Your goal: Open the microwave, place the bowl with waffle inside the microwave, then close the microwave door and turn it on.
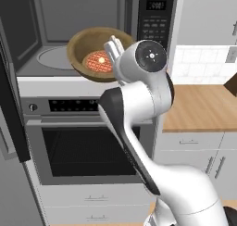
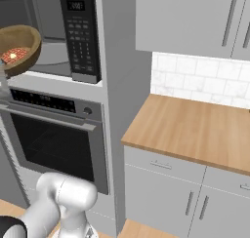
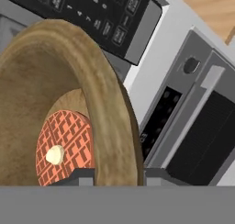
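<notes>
The bowl with waffle (image 1: 98, 54) is held in the air at the mouth of the microwave (image 1: 83, 33), tilted so that its inside faces up and outward toward the base cameras. It has not yet been set on the turntable (image 1: 54, 57), which lies bare inside the grey cavity behind and to the left of the bowl. In the right base view the bowl (image 2: 18, 48) is seen just in front of the cavity opening, left of the keypad panel (image 2: 79, 34).

In the hand view the gripper (image 3: 118, 176) is closed on the bowl's rim: one finger tip (image 3: 81, 176) sits inside the bowl beside the waffle (image 3: 64, 147), the other outside the wall. The waffle, with a pale dab at its centre, lies against the bowl's floor.

The microwave door (image 1: 11, 109) is swung open at the far left of the left base view. The oven (image 1: 88, 141) sits directly under the microwave, and a wooden counter (image 2: 195, 129) extends to the right.

Risks, as judged:
- The waffle could slide out, because the bowl is tilted.
- The bowl could pivot or slip in the grasp, because it is pinched at one rim point only.
- The far rim could strike the cavity floor or lip, if the bowl is advanced without levelling.
- The door could be blocked on closing, if the bowl is left too near the opening.
</notes>
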